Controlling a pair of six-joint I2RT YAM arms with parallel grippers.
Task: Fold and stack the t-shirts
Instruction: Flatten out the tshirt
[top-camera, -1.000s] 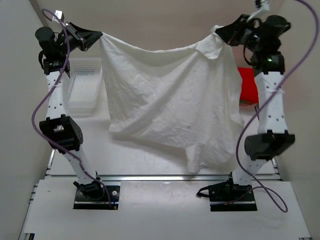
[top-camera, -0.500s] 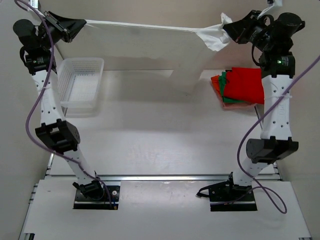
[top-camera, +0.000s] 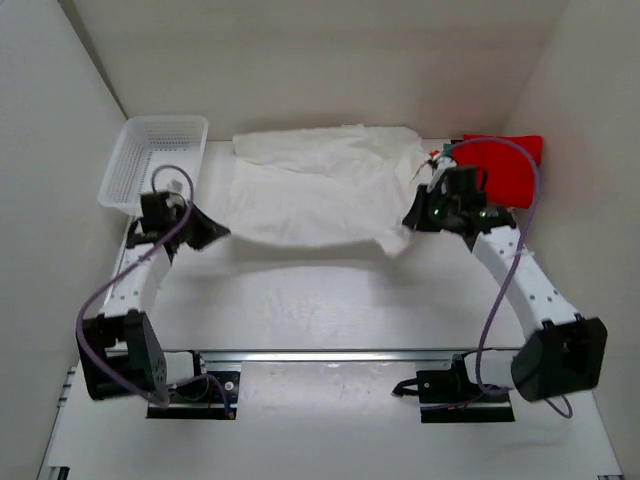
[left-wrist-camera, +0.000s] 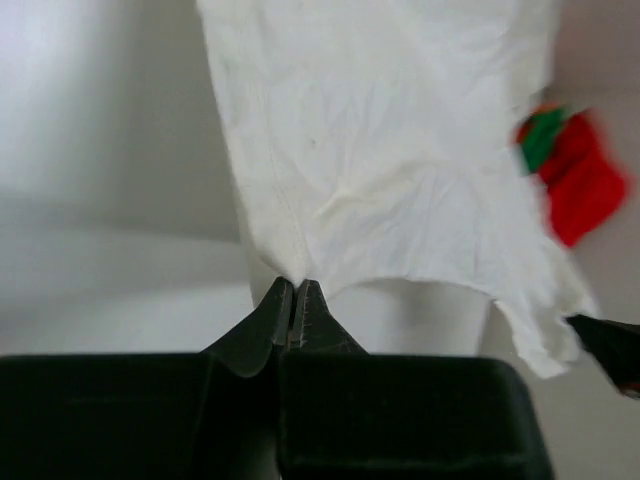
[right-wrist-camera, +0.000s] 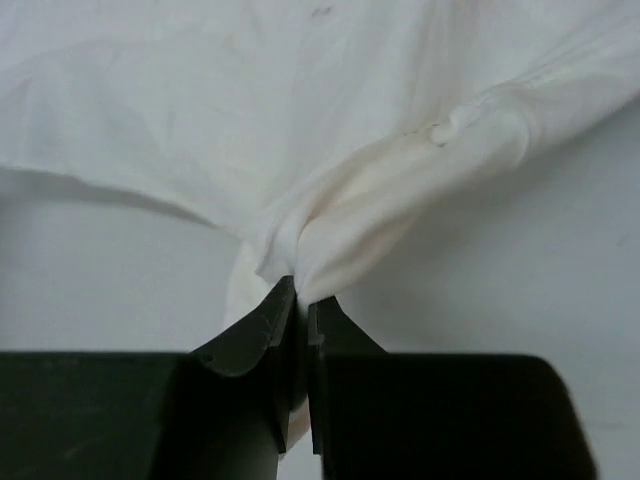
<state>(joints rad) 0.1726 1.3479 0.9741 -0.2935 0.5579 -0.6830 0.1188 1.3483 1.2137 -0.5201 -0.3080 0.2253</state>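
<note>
On table (top-camera: 300, 300): wrinkled wht t-shirt (top-camera: 310, 190)

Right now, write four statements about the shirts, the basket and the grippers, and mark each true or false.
1. The left gripper is shut on an edge of the white t-shirt. True.
2. The right gripper hangs open with nothing in it. False: it is shut on a bunched edge of the white t-shirt.
3. The red t-shirt lies inside the basket. False: it lies at the table's far right, while the basket stands at the far left.
4. The white t-shirt spans the gap between the two grippers. True.
</note>
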